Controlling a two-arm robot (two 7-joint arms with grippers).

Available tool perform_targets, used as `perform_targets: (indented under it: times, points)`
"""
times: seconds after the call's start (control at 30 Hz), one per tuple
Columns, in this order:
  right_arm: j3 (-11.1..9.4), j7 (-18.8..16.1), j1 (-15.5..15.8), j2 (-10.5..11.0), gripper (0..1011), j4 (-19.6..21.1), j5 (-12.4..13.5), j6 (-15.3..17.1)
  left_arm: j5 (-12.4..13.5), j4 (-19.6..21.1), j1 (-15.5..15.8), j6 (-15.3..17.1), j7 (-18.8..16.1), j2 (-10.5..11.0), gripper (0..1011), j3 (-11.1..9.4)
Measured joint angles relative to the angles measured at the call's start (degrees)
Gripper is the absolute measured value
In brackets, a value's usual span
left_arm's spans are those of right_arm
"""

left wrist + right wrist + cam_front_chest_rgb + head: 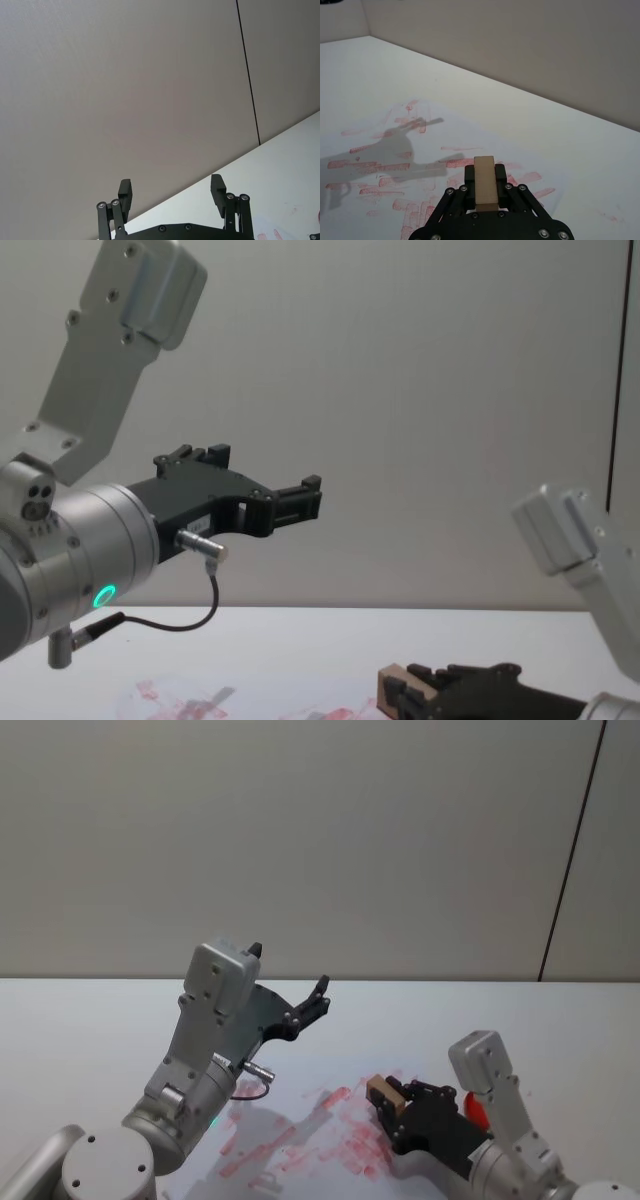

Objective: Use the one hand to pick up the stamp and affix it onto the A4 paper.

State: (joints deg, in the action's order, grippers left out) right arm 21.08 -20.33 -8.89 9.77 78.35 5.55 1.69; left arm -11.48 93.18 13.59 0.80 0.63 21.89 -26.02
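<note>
End effector w/ stamp (over paper)

No legible text, number, brand or sign found in any view. The red prints on the paper are smeared bars and blotches, and no characters can be made out in them.

Red pad — mostly behind right arm; stamp underside unseen
</note>
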Motion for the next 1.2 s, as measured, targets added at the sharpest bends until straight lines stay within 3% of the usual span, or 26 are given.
perform_targets:
  times: [0.6, 1.2]
  points:
    - [0.76, -0.17, -0.8, -0.88, 217, -3.1, -1.13, -0.11, 0.0, 0.0, 0.0, 0.0, 0.0, 0.0, 1003, 0.0]
    - [1.13, 0.26, -0.52, -0.95, 217, -2.72, -0.95, -0.03, 0.0, 0.0, 0.0, 0.0, 0.0, 0.0, 1002, 0.0]
